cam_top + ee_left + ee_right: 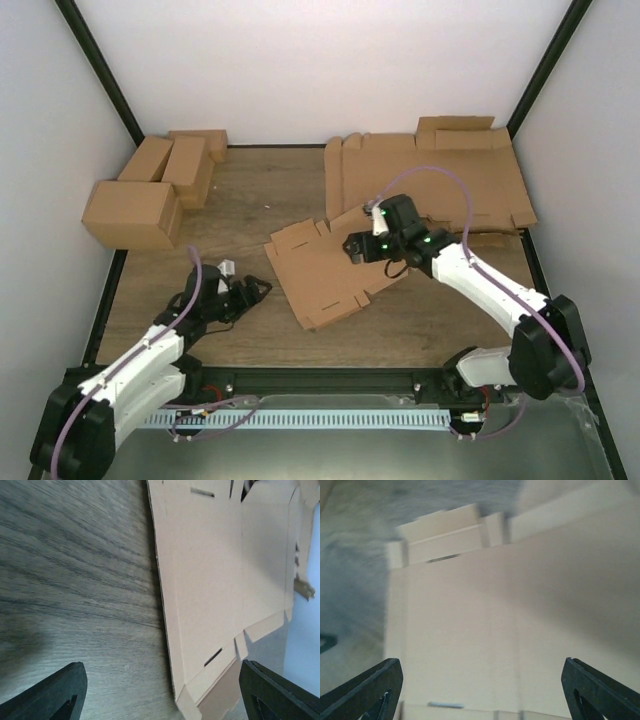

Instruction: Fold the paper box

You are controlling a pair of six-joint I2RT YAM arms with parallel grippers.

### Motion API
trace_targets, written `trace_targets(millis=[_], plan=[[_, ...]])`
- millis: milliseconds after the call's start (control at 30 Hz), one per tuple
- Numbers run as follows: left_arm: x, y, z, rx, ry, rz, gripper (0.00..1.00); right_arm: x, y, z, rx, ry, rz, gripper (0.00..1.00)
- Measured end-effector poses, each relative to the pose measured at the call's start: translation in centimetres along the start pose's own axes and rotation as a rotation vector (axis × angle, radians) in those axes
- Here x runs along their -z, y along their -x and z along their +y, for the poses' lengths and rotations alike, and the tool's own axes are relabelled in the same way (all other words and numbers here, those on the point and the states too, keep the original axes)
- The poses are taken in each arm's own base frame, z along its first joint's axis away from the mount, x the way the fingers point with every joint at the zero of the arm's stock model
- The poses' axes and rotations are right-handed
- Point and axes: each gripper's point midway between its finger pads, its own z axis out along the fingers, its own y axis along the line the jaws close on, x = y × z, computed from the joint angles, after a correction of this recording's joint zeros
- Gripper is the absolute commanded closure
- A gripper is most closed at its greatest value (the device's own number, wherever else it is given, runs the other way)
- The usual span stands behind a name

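flat brown cardboard paper box [325, 275] (die-cut, slotted flaps), woodgrain table [250, 200]

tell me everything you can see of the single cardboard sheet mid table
The paper box is not yet folded: one flat die-cut sheet of plain brown, unprinted cardboard with crease lines, small slots and notched flaps along its edges. It lies flat on the wooden table near the middle, turned at an angle to the table's edges. Its far corner reaches the pile of flat sheets; whether they overlap is unclear. The right gripper hovers over its right part, open, holding nothing.
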Motion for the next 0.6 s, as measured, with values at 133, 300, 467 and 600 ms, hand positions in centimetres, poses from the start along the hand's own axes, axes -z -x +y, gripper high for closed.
trace_targets(millis=[133, 300, 467, 600], plan=[[-1.4, -0.9, 0.2, -0.002, -0.003, 0.068, 0.26, 0.4, 0.3, -6.8, -0.163, -0.121, -0.023, 0.09], [-3.4, -1.7, 0.5, -0.014, 0.028, 0.151, 0.36, 0.6, 0.6, -12.5, -0.289, -0.193, -0.058, 0.08], [-5.2, -1.7, -0.1, -0.038, 0.035, 0.198, 0.44, -1.1, -0.4, -15.5, -0.349, -0.231, -0.023, 0.09], [-6.2, -1.0, -0.6, -0.057, 0.038, 0.204, 0.68, -2.6, -1.5, -16.3, -0.359, -0.239, 0.021, 0.11]])
